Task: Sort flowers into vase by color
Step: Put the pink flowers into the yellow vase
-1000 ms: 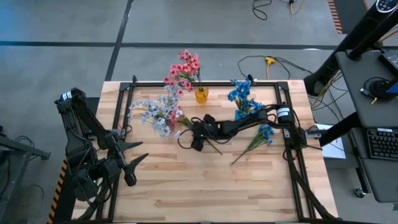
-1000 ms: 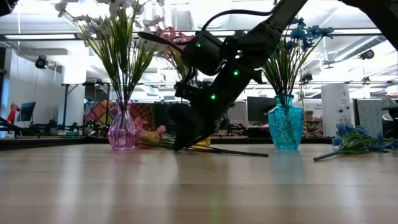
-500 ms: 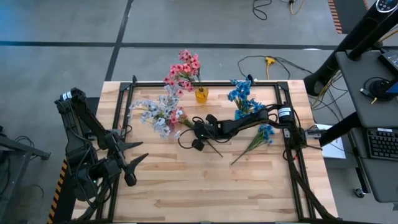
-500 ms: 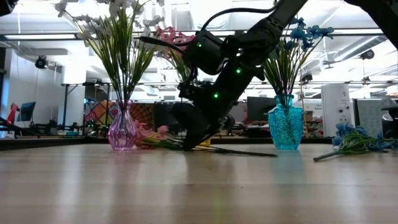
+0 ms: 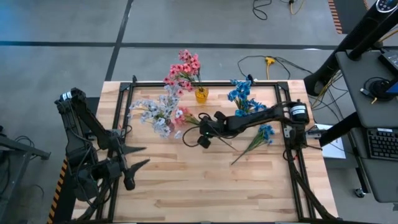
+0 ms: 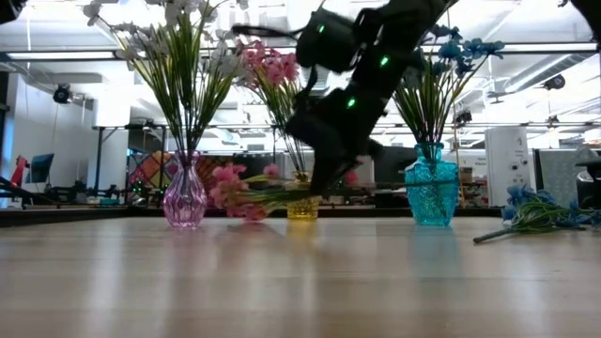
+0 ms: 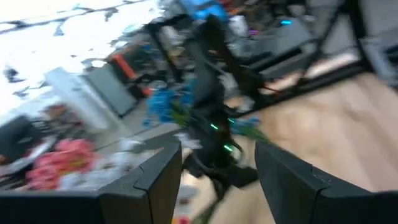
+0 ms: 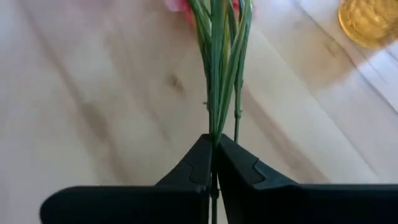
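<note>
A pink flower sprig (image 5: pixel 182 117) hangs near the table's middle, with my right gripper (image 5: pixel 201 137) shut on its green stems. In the low view its blossoms (image 6: pixel 231 192) float beside the gripper (image 6: pixel 324 183). Behind stand a yellow vase (image 5: pixel 201 95) holding pink flowers (image 5: pixel 184 67), a blue vase (image 6: pixel 431 195) with blue flowers (image 5: pixel 240 93), and a pink glass vase (image 6: pixel 184 200) with white flowers (image 5: pixel 152 112). Blue sprigs (image 5: pixel 260 137) lie flat on the table at the right. My left gripper (image 5: pixel 142 157) waits open at the left edge. My right gripper pinches the bunched green stems (image 8: pixel 214 127) of the pink sprig between its two fingers, well below the blossoms. The fingers slant down from the right and lie across the stems. The sprig sits roughly level, its blossom end (image 6: pixel 231 192) lifted off the table.
A black frame (image 5: pixel 205 83) runs along the table's far edge and sides. The three vases stand in a triangle, the yellow one nearest the far edge. Bare wood (image 5: pixel 205 186) fills the near half of the table. Cables and a desk lie beyond the right edge.
My right gripper has shut on the pink sprig's stems, then risen and drawn a little toward the table's right edge. The sprig, which lay flat on the table, now hangs lifted with its blossoms off the wood.
</note>
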Controlling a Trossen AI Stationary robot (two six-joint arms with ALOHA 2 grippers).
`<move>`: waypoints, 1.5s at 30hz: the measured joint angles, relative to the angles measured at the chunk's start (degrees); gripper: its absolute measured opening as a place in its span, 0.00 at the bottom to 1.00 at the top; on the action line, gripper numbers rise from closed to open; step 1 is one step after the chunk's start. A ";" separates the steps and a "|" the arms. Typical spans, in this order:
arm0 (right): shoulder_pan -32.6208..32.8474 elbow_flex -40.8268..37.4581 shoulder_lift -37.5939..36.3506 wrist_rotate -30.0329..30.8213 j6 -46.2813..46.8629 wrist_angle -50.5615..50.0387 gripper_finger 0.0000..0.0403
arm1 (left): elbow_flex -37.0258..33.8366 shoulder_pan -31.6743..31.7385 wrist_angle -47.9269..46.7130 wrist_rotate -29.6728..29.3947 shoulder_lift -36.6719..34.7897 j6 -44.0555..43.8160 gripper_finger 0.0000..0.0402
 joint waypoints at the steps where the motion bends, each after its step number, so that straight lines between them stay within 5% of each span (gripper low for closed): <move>1: 0.53 -0.22 -0.96 -0.05 0.64 -1.05 0.03 | 0.03 0.05 -0.01 1.19 0.02 0.01 0.47; 7: 4.36 -1.90 -6.93 -0.07 4.74 -5.42 0.03 | 0.50 0.16 6.53 -6.11 0.24 3.71 0.47; 16: 11.69 -9.33 -16.59 2.97 11.39 -4.89 0.03 | 0.52 0.66 28.88 -6.27 4.72 21.15 0.47; 25: 21.26 -19.95 -27.51 6.43 13.87 6.62 0.03 | 0.55 6.09 45.85 13.52 10.73 33.24 0.47; 34: 31.26 -27.32 -33.79 16.88 4.41 24.72 0.03 | 0.55 10.35 50.87 21.55 12.02 32.14 0.47; 40: 35.23 -27.50 -33.31 18.02 -3.70 33.41 0.03 | 0.52 10.43 50.62 29.60 12.07 28.74 0.47; 45: 36.23 -27.52 -32.93 17.52 -12.73 42.97 0.03 | -0.29 12.71 50.30 29.73 12.49 23.16 0.47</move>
